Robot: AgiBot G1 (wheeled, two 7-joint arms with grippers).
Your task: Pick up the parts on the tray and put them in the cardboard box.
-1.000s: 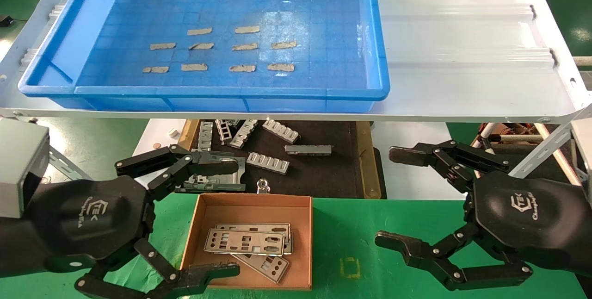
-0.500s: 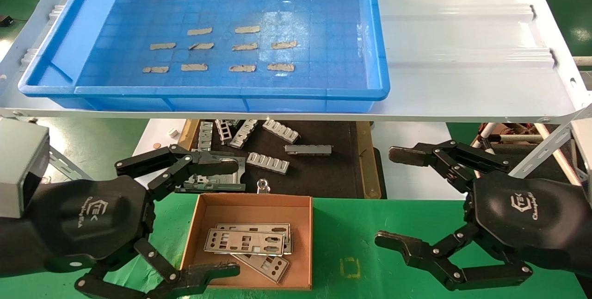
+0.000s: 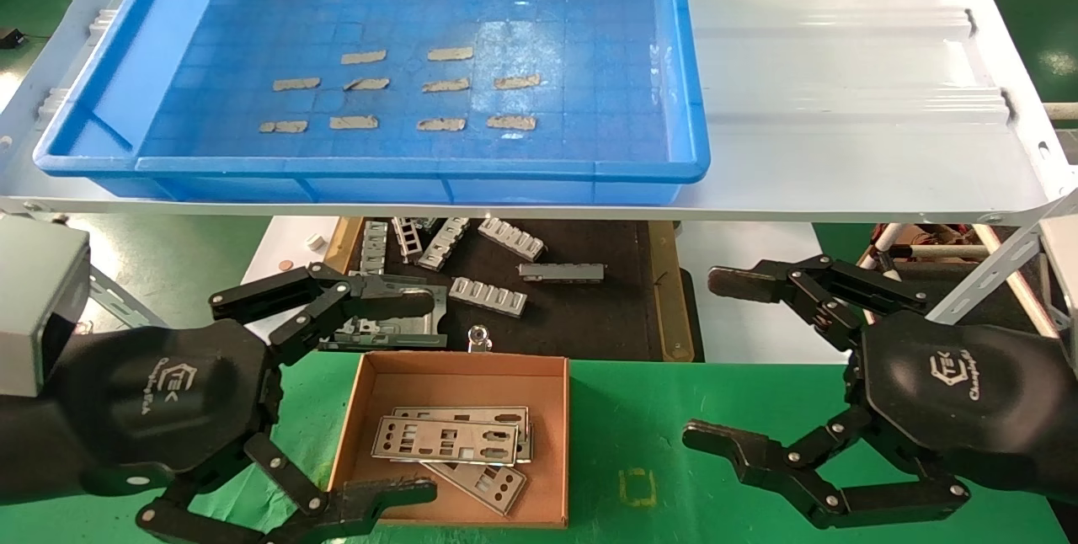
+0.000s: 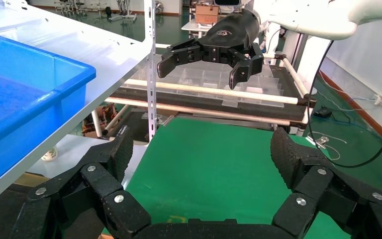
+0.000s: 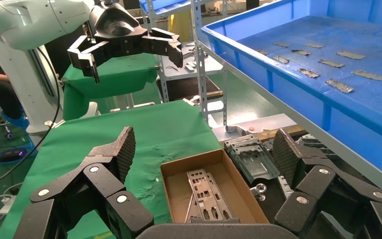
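With the tray point(image 3: 370, 165) holding only tape strips point(image 3: 354, 121) and the parts point(image 3: 446, 440) already stacked in the cardboard box point(image 3: 461, 377), both the left gripper point(image 3: 429, 397) and right gripper point(image 3: 697, 360) hover with fingers apart, so another reach risks grabbing nothing or knocking the box.

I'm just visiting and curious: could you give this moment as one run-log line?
tray: no parts, tape strips only | cardboard box: plates inside | left gripper: open, empty | right gripper: open, empty

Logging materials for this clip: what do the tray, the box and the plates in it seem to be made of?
The tray looks like moulded plastic: uniform bright blue, glossy, thick rim, grid floor. The cardboard box looks like plain brown cardboard: matte, thin low walls. The parts lying in it appear to be thin sheet metal, silver-grey with a dull sheen and punched cut-outs; the alloy cannot be told.
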